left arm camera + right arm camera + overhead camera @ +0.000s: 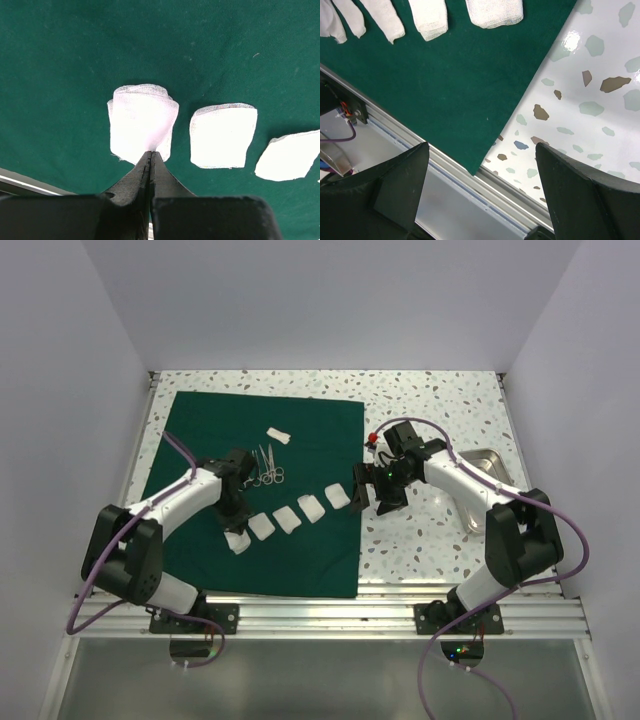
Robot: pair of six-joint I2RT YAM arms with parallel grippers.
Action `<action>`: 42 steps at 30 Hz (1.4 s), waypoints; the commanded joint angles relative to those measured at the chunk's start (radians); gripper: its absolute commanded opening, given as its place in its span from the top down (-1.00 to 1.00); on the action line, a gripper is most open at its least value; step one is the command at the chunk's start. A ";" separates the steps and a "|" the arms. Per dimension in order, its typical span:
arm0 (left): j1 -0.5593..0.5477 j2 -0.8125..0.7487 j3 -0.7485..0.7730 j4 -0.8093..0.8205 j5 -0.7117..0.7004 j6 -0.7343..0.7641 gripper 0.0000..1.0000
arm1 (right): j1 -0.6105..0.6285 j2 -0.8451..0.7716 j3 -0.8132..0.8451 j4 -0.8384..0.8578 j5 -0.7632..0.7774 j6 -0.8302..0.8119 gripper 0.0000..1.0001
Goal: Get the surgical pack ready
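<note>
The surgical pack is a broad dark green cloth (pixel 310 540) spread flat on the table, also filling the left wrist view (pixel 75 60) and showing in the right wrist view (pixel 445 85). A row of white gauze squares (pixel 288 518) lies across it, with steel instruments (pixel 267 473) behind them. My left gripper (pixel 151 152) is shut, its tips pinching the near edge of the leftmost gauze square (pixel 142 120), which bunches up toward them. My right gripper (pixel 481 147) stands open and empty over the cloth's right edge (pixel 476 167), beside the last gauze square (pixel 337 497).
A shiny steel tray (pixel 487 460) stands at the right, partly behind the right arm. One more gauze piece (pixel 278 434) lies further back on the cloth. An aluminium rail (pixel 330 605) runs along the table's near edge. White walls close in three sides.
</note>
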 commanded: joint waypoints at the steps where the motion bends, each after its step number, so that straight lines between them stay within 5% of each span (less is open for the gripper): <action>1: -0.010 0.004 0.008 0.029 0.004 0.008 0.92 | 0.004 -0.001 0.000 0.011 -0.030 -0.014 -0.82; 19: -0.037 -0.027 0.012 0.034 0.017 0.103 -0.02 | 0.006 0.006 0.001 0.017 -0.039 -0.007 -0.82; 42: -0.119 0.093 0.000 0.045 -0.040 0.111 0.24 | 0.006 -0.006 -0.013 0.018 -0.039 -0.007 -0.83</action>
